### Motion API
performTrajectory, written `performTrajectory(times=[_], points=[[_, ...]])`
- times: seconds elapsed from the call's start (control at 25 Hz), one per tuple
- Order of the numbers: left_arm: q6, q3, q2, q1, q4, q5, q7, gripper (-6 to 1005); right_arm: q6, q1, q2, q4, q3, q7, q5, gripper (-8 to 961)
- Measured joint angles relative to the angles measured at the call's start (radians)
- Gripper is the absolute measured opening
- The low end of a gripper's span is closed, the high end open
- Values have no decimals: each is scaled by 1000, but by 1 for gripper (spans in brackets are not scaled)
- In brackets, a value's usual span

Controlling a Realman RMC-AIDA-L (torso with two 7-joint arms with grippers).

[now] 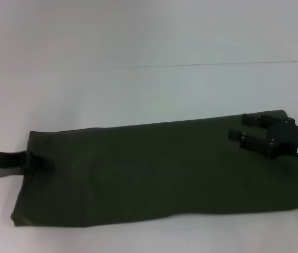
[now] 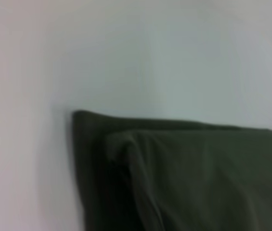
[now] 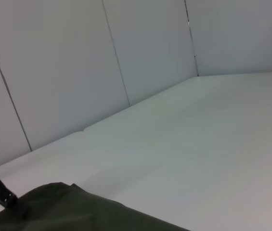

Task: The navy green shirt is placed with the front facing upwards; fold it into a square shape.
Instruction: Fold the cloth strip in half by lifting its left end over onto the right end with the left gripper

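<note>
The white tabletop (image 1: 138, 42) carries the navy green shirt (image 1: 154, 174), folded into a long band from nine to three o'clock. The right tool (image 1: 243, 128) hovers open at three; the left tool (image 1: 39, 161) touches the nine o'clock hem, grip unclear. Ends should lift together, edges aligned.

We see a bare lab-style test booth: a plain white tabletop (image 1: 138, 42) enclosed by seamed white wall panels (image 3: 54, 72).
</note>
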Motion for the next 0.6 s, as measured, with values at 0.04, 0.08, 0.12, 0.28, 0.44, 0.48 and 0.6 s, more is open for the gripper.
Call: performTrajectory(times=[0.04, 0.08, 0.12, 0.28, 0.44, 0.48, 0.6], points=[[-3, -5, 1, 5, 18, 0, -3, 242, 0, 0, 0, 0, 0, -1, 0, 660], [-6, -9, 2, 12, 40, 1, -7, 280, 0, 0, 0, 1, 0, -1, 0, 660], [-8, -11, 2, 14, 50, 1, -8, 318, 1, 1, 0, 1, 0, -2, 0, 660], [5, -26, 1, 31, 119, -2, -14, 424, 4, 3, 0, 1, 0, -1, 0, 659], [30, -52, -2, 33, 167, -5, -15, 529, 6, 3, 0, 0, 0, 0, 0, 659], [41, -58, -2, 34, 174, -9, -15, 570, 6, 2, 0, 0, 0, 1, 0, 659], [95, -64, -1, 34, 175, -52, -14, 692, 11, 1, 0, 0, 0, 2, 0, 659]])
